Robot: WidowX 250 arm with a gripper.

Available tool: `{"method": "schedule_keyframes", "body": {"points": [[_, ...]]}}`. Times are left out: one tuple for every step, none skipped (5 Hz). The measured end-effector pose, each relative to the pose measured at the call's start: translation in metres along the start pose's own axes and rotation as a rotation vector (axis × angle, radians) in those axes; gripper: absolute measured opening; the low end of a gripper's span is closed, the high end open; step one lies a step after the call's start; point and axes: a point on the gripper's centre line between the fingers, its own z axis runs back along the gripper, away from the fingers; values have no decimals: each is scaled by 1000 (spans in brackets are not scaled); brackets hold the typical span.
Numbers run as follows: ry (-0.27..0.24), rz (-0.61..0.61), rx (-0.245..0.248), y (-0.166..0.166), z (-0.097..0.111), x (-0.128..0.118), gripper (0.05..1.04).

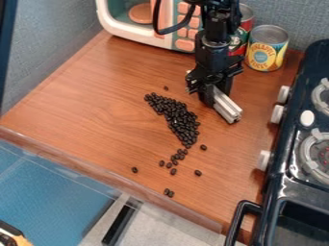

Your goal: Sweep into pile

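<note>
1. We are looking at the black gripper (215, 93) hanging over the far right part of the wooden counter (83, 103), its fingers clamping on a pale, ridged bar (227, 106).
2. We are seeing the bar slanting toward the near right, just right of the dark beans (182, 120); we are not managing to tell whether it is touching the counter.
3. We are finding most beans lying in one long, dense heap mid-counter, running from far left to near right, its near end thinning into a loose trail.
4. We are also noticing strays: one beyond the heap, one just to its right, one well apart at the left, and others nearer the counter's front edge.
5. Behind, we are seeing a toy microwave (117, 28) standing at the far left, and a yellow-and-blue can (267, 50) beside a red-and-green can (244, 21).
6. At the right, a black toy stove (287, 144) is standing.
</note>
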Motion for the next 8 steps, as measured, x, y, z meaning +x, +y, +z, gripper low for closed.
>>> {"method": "schedule_keyframes", "body": {"points": [[11, -2, 19, 17, 1, -1, 387], [9, -14, 23, 28, 3, 0, 386], [12, -18, 25, 36, 4, -1, 386], [14, -21, 27, 41, 5, -4, 386], [15, -35, 18, 47, 6, -6, 387], [14, -31, 22, 53, 6, -6, 386], [8, -34, 25, 58, 6, -8, 386], [1, -27, 16, 61, 6, -6, 386]]}}
